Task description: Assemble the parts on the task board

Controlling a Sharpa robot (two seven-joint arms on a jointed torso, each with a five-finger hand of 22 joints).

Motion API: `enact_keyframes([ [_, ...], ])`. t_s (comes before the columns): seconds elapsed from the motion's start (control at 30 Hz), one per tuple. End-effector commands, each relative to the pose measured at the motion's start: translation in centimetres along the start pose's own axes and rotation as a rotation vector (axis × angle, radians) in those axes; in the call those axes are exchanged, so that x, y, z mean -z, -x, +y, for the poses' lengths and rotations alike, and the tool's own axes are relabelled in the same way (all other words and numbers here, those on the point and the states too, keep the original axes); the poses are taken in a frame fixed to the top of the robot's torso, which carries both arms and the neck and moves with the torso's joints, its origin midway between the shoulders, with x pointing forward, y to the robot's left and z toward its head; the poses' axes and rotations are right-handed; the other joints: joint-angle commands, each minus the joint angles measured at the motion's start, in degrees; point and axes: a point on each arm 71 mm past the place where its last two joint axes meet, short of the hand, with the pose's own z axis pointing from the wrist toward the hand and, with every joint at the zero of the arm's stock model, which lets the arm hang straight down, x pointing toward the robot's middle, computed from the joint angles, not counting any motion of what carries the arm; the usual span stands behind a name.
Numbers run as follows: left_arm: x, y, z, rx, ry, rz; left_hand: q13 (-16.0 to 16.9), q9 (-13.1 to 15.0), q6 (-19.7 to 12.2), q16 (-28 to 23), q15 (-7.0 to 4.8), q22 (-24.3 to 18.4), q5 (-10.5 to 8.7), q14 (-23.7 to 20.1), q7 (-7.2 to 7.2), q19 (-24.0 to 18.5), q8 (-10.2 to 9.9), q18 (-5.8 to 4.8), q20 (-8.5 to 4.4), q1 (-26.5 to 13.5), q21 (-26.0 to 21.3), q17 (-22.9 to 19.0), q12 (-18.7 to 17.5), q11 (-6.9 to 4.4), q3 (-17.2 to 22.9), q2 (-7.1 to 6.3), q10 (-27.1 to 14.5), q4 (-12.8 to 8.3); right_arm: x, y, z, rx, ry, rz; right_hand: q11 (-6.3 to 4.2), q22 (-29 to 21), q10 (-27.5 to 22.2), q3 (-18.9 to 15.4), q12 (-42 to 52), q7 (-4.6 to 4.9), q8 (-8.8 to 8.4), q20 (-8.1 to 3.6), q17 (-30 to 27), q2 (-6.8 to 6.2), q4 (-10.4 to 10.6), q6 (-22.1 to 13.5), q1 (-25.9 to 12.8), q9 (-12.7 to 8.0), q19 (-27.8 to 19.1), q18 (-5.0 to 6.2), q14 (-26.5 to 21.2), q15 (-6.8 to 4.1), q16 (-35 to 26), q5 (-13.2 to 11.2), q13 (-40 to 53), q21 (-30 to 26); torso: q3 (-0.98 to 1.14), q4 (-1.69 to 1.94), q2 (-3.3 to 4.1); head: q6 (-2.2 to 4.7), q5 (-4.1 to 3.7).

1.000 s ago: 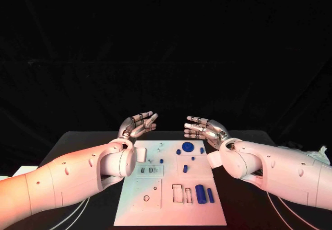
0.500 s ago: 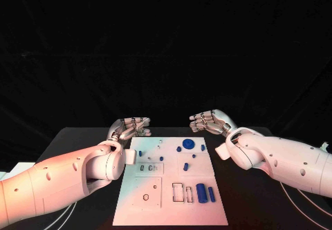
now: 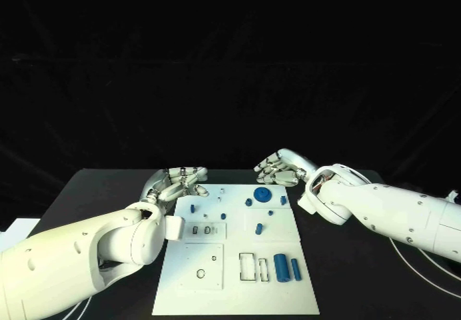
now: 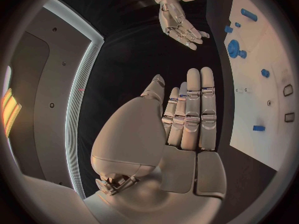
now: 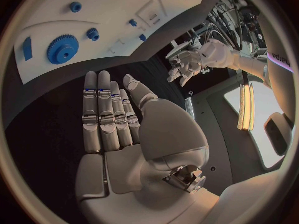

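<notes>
- Nothing is held: the left hand and right hand are seen empty, fingers partly curled and close together, above the far edge of the task board.
- The blue gear lies at the board's 1 o'clock and is judged the nearest part; the right hand is best lowered squarely over it.
- The two blue cylinders lie at 4 o'clock.
- The black desk is backed by a dark curtain.

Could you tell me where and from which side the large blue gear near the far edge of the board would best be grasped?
Probably by its toothed rim, from above. The large blue gear lies flat on the task board, so only the rim and the raised hub offer purchase. The right hand, empty above the far edge, is nearest; its fingers could close across the rim.
</notes>
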Motion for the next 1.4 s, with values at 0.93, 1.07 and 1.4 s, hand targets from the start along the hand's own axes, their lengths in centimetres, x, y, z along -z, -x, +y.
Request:
enact_keyframes([
  [0.93, 1.6, -2.3, -1.4, 0.091, 0.052, 0.071, 0.5, 0.2, 0.0, 5.0, -0.06, 3.2, -0.10, -3.0, 0.13, -2.6, -0.2, 0.36, -0.05, -0.7, 3.6, 5.2, 0.5, 0.02, -1.0, 0.16, -0.2, 0.6, -1.6, -0.9, 2.4, 0.586, -0.027, 0.229, -2.27, 14.3, -1.2, 3.5, -1.1, -2.71, -0.36, -4.72, 47.4, -4.64, 4.5, 2.8, -2.4, -0.1, 9.6, 0.59, 10.7, -3.32, 52.9, -2.4, -0.2, 25.2, -0.34, 2.72, 5.78, 0.49, -2.22],
  [1.07, 1.6, -2.3, -1.4, 0.091, 0.054, 0.072, 0.5, 0.2, -0.1, 5.1, -0.05, 3.3, -0.11, -3.0, 0.15, -2.7, -0.2, 0.36, -0.03, -0.8, 3.6, 5.3, 0.6, 0.03, -1.0, 0.16, -0.2, 0.7, -1.6, -1.0, 2.3, 0.590, -0.028, 0.242, -2.24, 15.0, -1.2, 3.9, -1.1, -2.68, -0.33, -4.63, 48.7, -4.74, 4.8, 2.9, -2.3, 0.0, 9.1, 0.62, 10.7, -3.26, 54.2, -2.4, -0.2, 26.1, -0.40, 2.64, 6.09, 0.68, -2.27],
  [1.4, 1.6, -2.4, -1.4, 0.093, 0.058, 0.076, 0.6, 0.2, -0.2, 5.3, -0.01, 3.5, -0.09, -3.2, 0.18, -2.8, -0.2, 0.35, 0.00, -0.9, 3.9, 5.5, 0.6, 0.07, -1.1, 0.24, -0.4, 0.7, -1.8, -1.3, 2.3, 0.591, -0.028, 0.277, -2.16, 16.2, -1.5, 5.6, -1.1, -2.74, -0.23, -4.46, 49.7, -4.10, 5.5, 3.7, -1.9, 0.0, 7.9, 0.68, 10.4, -3.18, 55.3, -3.0, -0.3, 27.9, -0.40, 2.87, 6.42, 0.57, -2.61],
])
